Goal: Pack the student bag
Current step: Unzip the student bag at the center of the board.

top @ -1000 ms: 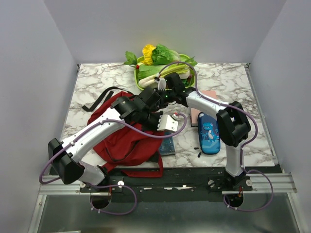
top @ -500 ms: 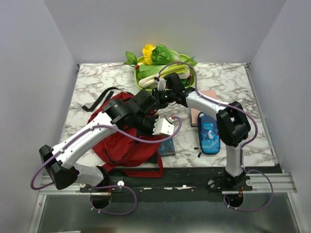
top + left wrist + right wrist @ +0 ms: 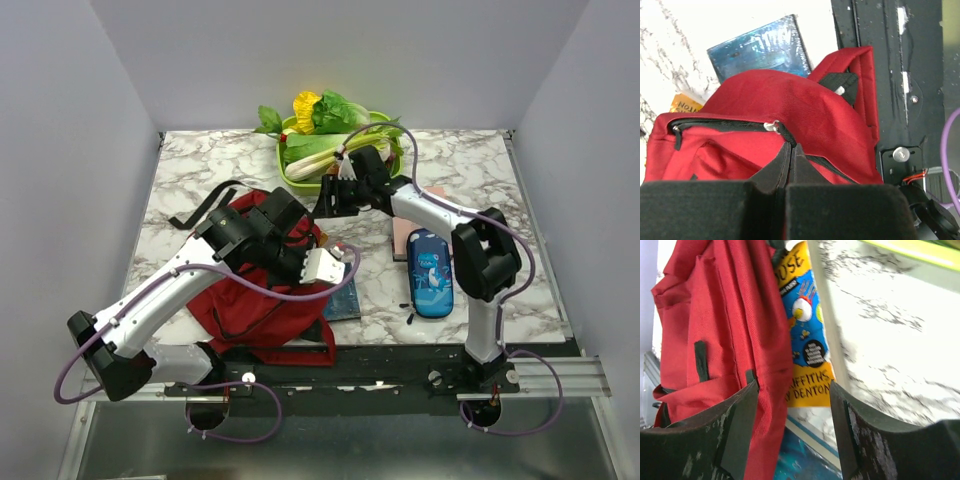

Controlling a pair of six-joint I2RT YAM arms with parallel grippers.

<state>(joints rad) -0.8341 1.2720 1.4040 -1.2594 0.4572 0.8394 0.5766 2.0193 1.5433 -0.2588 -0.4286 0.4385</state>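
On the table's (image 3: 200, 165) left side, the student bag (image 3: 245, 300) is lying by the near edge; the left gripper (image 3: 791, 147) is pinching closed on its black zipper trim. Further right, the right gripper (image 3: 792, 390) is hanging open, straddling the bag's red edge over a yellow book (image 3: 807, 360).

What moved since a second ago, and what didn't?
The left arm pulled back toward the table's near left edge, with the left gripper pinched shut on the student bag near its zipper. The right gripper opened wider, turning and shifting a little. The bag, the pencil case and the green tray stayed put.
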